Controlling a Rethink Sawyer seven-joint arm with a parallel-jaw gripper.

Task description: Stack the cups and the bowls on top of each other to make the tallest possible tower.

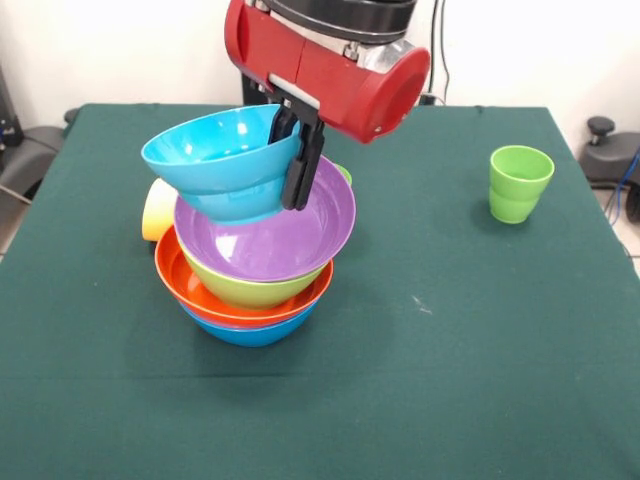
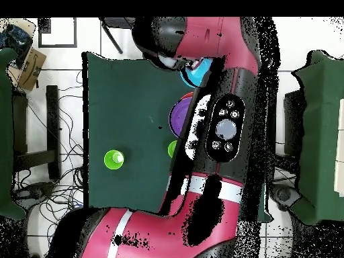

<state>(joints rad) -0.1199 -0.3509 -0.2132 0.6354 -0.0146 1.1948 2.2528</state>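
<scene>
The tower stands left of the table's middle: a blue bowl (image 1: 255,328) lowest, then an orange bowl (image 1: 185,285), a lime green bowl (image 1: 250,290) and a purple bowl (image 1: 275,235) on top. My gripper (image 1: 297,182) is shut on the rim of a turquoise bowl (image 1: 215,160), which hangs tilted, its base in the air above the purple bowl. A yellow cup (image 1: 157,210) lies on its side behind the tower's left. A light green cup (image 1: 520,183) stands upright at the right. From overhead the arm hides most of it; the purple bowl (image 2: 180,114) and turquoise bowl (image 2: 201,70) peek out.
A green rim (image 1: 344,173) shows behind the purple bowl, also a green spot (image 2: 173,149) overhead; most of it is hidden. The light green cup (image 2: 113,159) stands alone on the green cloth (image 1: 450,380). The red arm (image 2: 222,101) spans the table.
</scene>
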